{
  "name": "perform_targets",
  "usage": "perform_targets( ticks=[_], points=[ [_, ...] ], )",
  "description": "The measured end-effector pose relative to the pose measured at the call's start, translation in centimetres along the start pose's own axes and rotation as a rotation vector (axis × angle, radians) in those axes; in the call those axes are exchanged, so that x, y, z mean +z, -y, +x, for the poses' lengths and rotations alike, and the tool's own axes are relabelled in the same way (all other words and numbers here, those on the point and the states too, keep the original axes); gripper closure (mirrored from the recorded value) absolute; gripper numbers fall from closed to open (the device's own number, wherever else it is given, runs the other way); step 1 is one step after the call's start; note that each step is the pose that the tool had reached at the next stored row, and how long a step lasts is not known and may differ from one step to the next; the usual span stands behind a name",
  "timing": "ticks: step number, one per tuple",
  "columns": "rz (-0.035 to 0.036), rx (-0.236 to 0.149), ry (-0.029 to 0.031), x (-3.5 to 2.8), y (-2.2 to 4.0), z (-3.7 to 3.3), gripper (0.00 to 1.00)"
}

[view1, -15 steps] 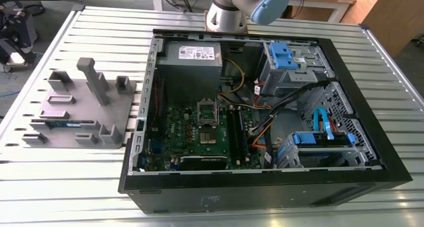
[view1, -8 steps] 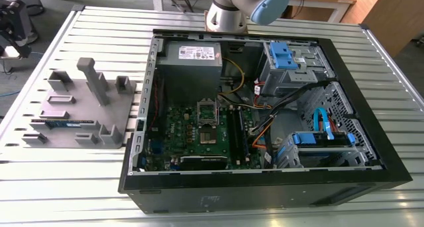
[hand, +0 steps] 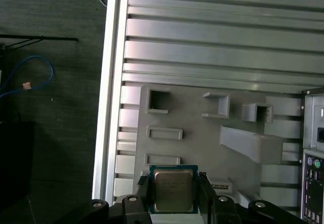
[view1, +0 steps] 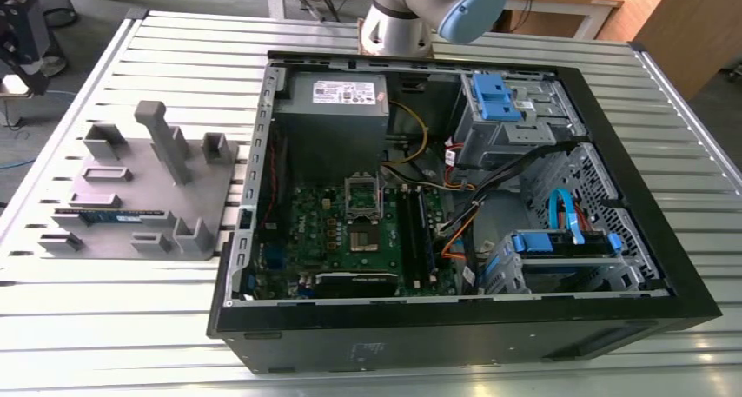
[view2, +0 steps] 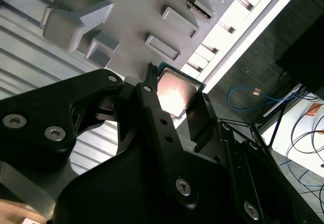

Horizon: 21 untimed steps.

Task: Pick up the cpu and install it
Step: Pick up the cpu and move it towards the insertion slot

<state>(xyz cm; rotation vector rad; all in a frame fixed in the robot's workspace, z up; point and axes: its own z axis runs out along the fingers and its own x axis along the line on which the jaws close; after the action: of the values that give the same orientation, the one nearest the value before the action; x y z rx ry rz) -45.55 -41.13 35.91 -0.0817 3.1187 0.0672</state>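
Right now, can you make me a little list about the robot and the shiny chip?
gripper: shut on the cpu
cpu: silvery square, clamped between the two fingers, seen in both wrist views
grey holder: beneath the held cpu, on the slatted table
memory stick: lying in the grey holder
computer case: open, to the exterior view's right of the holder
socket: on the green board inside the case, cpu not in it yet

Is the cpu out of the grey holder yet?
Out: both wrist views show the cpu gripped by the pincer, clear of the grey holder.
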Motion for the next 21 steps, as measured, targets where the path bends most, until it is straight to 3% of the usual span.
perform_targets(
  ticks=[9,21],
  points=[
    [0.0002,0.0,-0.0003,-0.03,0.0,-0.17,0.53],
    [0.0002,0.0,-0.0004,-0.01,0.05,-1.01,0.53]
  ],
)
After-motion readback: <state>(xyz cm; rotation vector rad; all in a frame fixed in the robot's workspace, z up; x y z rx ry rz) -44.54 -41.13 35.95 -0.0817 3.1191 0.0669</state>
